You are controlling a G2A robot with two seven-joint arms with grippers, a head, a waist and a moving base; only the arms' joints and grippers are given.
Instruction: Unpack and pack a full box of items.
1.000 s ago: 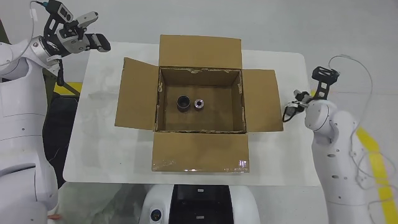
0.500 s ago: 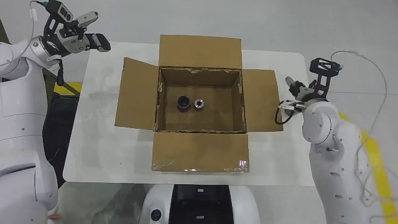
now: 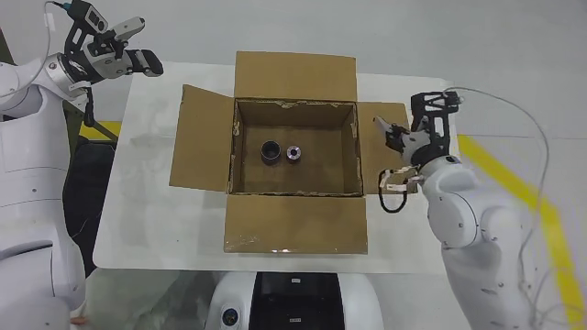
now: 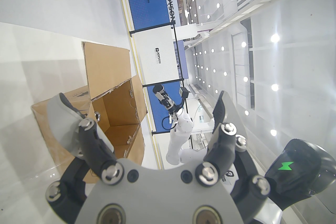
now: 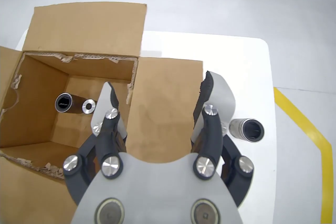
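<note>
Unpack phase looked part-done, not finished. The box sat mid-worktop w/ all four flaps folded out. Two items were on its floor, close beside each other, approx mid-floor & a bit to the L side: a dark cyl. & a small silver cyl.. A third cyl., metal w/ a dark bore, stood upright on the bare worktop just beyond the outer edge of the R flap, i.e. outside the box. So prob. one item out & two to go, though I couldn't tell how many the box held when full.

R gripper hung over the R flap, between the third cyl. & the box opening. Its fingers were spread wide, holding nothing. L gripper was up by the far-L corner of the worktop, well apart from the box, its fingers also spread & empty.

Left to do, by my read: lift out both cyls. inside, set them on the worktop, then put all three back in. Pack half not yet begun. Whether the flaps need closing, the task didn't say.
</note>
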